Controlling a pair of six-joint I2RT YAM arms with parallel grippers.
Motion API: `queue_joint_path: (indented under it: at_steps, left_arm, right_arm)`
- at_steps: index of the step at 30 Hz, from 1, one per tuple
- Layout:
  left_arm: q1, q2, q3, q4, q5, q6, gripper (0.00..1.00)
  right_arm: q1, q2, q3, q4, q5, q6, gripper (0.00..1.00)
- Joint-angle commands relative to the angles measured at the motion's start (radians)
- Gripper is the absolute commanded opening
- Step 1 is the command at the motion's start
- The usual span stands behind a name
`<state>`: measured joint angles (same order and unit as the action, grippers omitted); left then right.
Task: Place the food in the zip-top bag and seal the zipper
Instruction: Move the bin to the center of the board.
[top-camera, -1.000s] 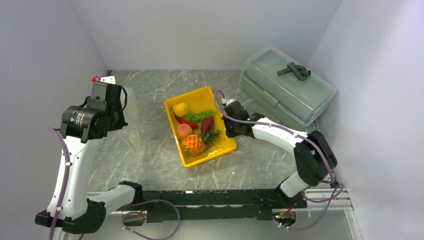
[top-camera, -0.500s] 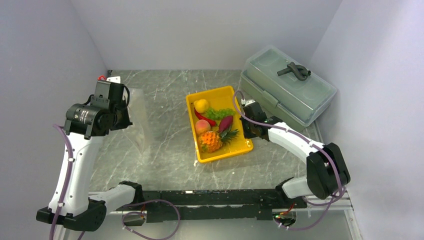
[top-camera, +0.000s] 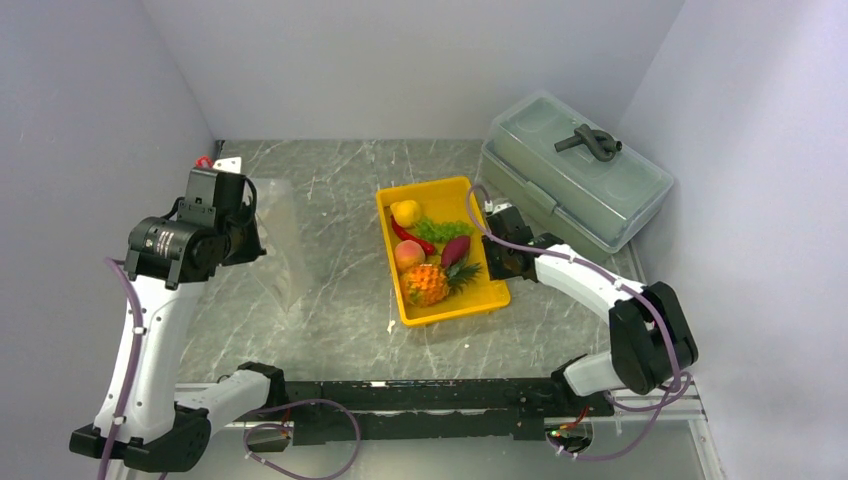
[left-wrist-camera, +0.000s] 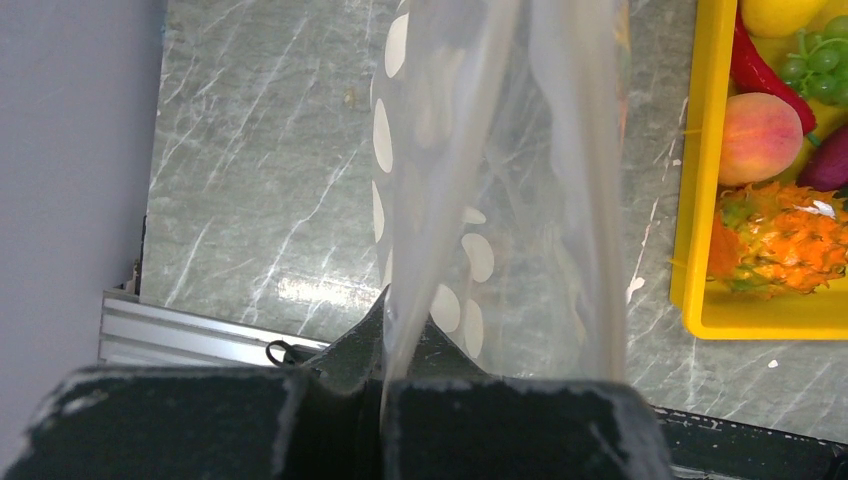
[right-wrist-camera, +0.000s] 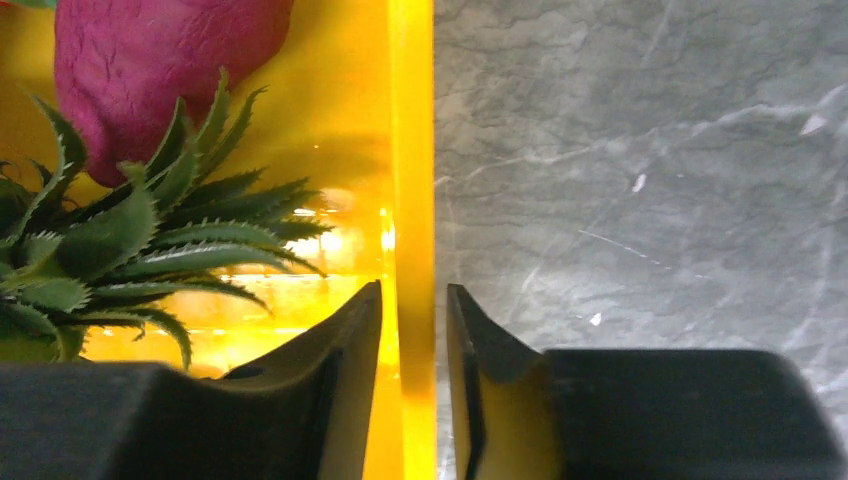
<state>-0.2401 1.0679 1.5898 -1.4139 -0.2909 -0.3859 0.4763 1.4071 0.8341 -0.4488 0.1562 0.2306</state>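
Six foods (top-camera: 425, 285) in yellow tray (top-camera: 455, 310)

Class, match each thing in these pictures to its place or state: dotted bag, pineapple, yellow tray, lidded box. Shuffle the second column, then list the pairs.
1 zip-top bag
2 pineapple
3 yellow tray
4 lidded box

A at the far right of the table
B one wall straddled by the right gripper
C pinched by the left gripper
D lying inside the yellow tray, near end

Pairs: 1-C, 2-D, 3-B, 4-A
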Motion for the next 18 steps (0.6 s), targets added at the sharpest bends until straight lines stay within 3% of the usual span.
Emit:
queue_joint_path:
  at_steps: [1, 10, 15, 18]
  left_arm:
    - [-0.004, -0.024, -0.012, 0.039, 0.019, 0.005, 0.0]
    - [-0.003, -0.031, -0.029, 0.061, 0.02, 0.024, 0.0]
    - [-0.004, -0.035, -0.048, 0.07, 0.018, 0.03, 0.0]
    - [-0.004, -0.041, -0.059, 0.073, 0.017, 0.033, 0.0]
  right_arm:
    - [-0.011, -0.038, 0.008, -0.01, 0.067, 0.0, 0.41]
    - [-0.013, -0.13, 0.088, -0.062, 0.067, 0.02, 0.59]
    - [-0.013, -0.145, 0.155, -0.096, 0.146, 0.085, 0.61]
    - [-0.013, -0.159, 0.188, -0.102, 0.073, 0.091, 0.66]
